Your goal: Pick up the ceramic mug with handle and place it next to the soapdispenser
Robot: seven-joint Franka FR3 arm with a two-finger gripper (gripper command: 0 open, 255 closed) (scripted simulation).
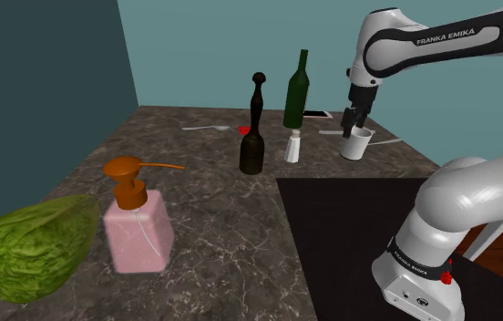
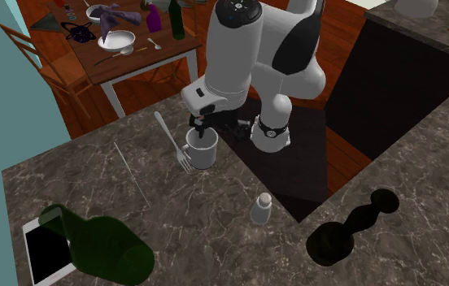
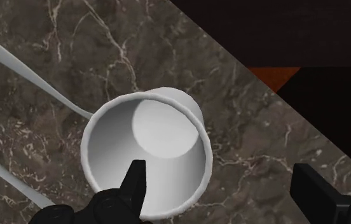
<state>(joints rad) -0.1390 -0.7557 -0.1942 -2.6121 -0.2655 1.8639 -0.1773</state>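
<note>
The black pincer stands apart (one finger inside, one outside) over the white round mug on the dark marble table.

Dark marble worktop. Lettuce at one corner. Mid-worktop: black grinder, white shaker near it. Green bottle upright beside a phone. Fork lying flat. Beyond: wooden table, cluttered.
</note>
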